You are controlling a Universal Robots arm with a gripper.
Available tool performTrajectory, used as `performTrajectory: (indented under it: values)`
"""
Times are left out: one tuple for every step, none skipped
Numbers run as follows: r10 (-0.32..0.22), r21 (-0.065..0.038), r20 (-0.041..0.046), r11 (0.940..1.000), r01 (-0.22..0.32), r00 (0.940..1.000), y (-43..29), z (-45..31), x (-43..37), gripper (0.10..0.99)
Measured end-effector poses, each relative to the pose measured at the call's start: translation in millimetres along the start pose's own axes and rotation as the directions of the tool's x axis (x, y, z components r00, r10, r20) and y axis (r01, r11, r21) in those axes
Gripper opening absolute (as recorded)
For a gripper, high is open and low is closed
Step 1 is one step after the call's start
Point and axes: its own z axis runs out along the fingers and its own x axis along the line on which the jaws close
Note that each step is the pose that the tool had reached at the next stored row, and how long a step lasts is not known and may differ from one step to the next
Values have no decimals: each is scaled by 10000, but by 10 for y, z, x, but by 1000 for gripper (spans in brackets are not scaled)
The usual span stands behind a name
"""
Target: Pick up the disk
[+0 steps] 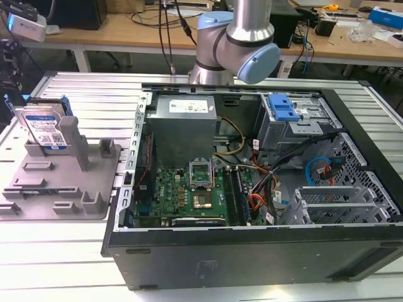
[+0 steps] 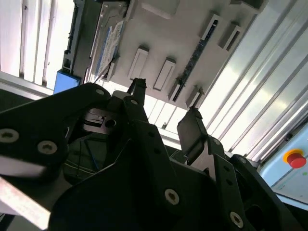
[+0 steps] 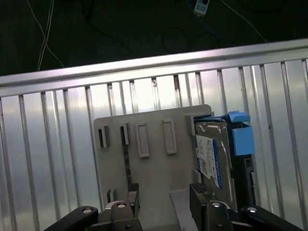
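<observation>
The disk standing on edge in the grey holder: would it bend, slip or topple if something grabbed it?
Probably stiff: the disk looks like a flat metal slab. Likely heavy for its size, with smooth faces that could slip; the blue side rails might grip better. Standing on edge in the grey holder, it may tip if pushed.

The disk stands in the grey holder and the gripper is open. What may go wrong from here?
1. The disk stands on edge in the grey holder, so a sideways nudge might tip it.
2. In the first wrist view the open gripper is off to one side of the disk, so closing now would likely grasp nothing.
</observation>
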Motion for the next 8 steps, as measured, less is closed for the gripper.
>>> performTrajectory:
  values:
    - [-237,-1,-10,9997,237,9997,3,0,-28,541]
    - [-421,-2,-16,9991,421,9991,6,2,-50,541]
    - [-503,-2,-19,9987,503,9987,8,3,-64,541]
    - [-569,-1,-23,9984,569,9984,11,4,-89,541]
    - [-600,0,-29,9982,600,9982,31,8,-164,541]
    - [-603,-1,-34,9982,603,9982,52,10,-240,541]
    - [-603,0,-33,9982,603,9982,83,13,-330,541]
    - [-608,-1,-35,9982,608,9981,118,14,-415,541]
